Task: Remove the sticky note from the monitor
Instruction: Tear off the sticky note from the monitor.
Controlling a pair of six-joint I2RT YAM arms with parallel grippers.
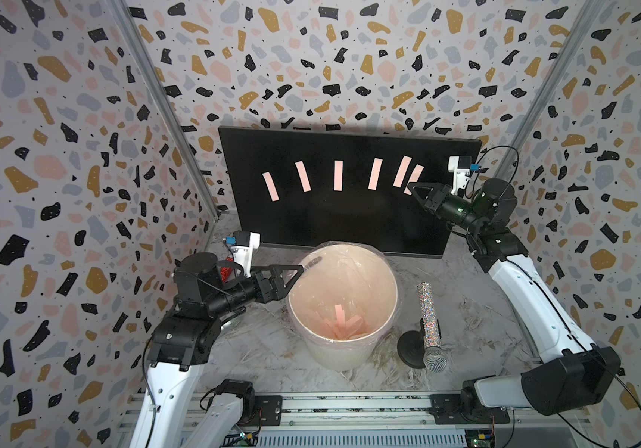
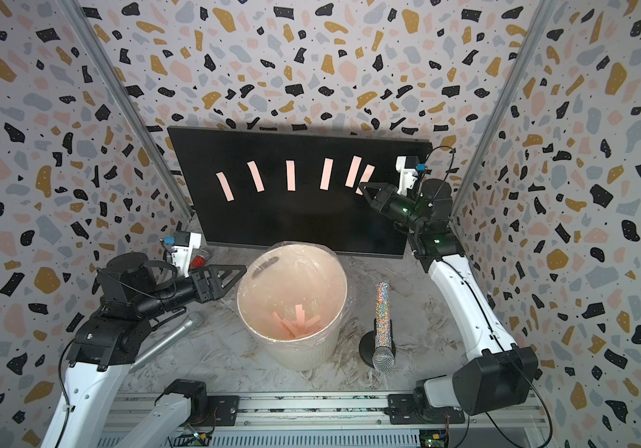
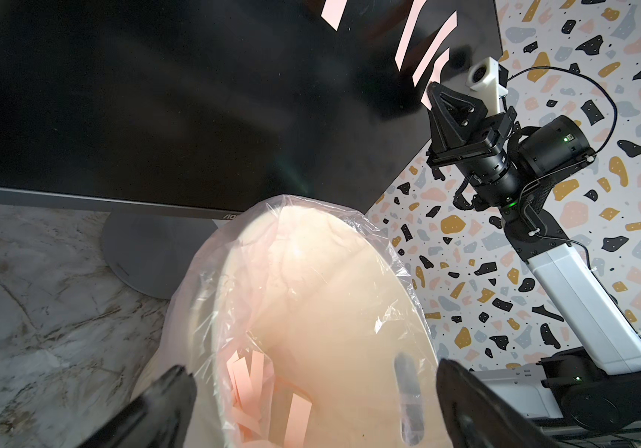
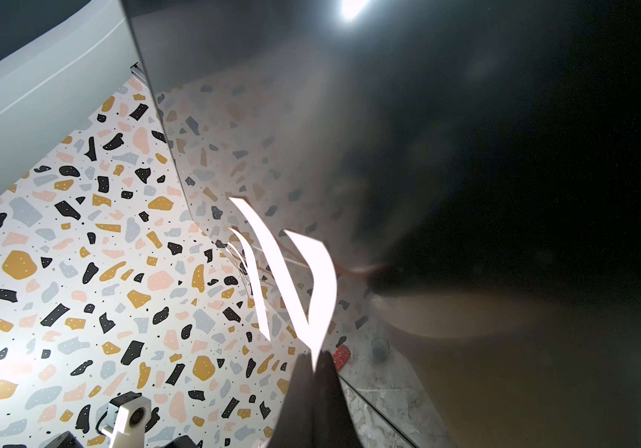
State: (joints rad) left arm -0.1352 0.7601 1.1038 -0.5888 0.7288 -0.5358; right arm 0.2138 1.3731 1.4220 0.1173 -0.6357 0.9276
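In a top view the right gripper (image 1: 412,189) is closed on the loose lower end of the rightmost sticky note (image 1: 416,174) on the monitor (image 1: 311,221), the sensible hold; the right wrist view shows the paper bowing (light, limp, tearable).

Walls (image 1: 330,58) on all three sides have that terrazzo print: white with black, mustard, pink and grey-blue blobs. Silver metal posts (image 1: 147,77) run up both back corners. The tabletop (image 1: 466,302) is grey-white marble look with brownish veins, and an aluminium rail (image 1: 349,405) runs along the front. The light is brightest mid-scene.
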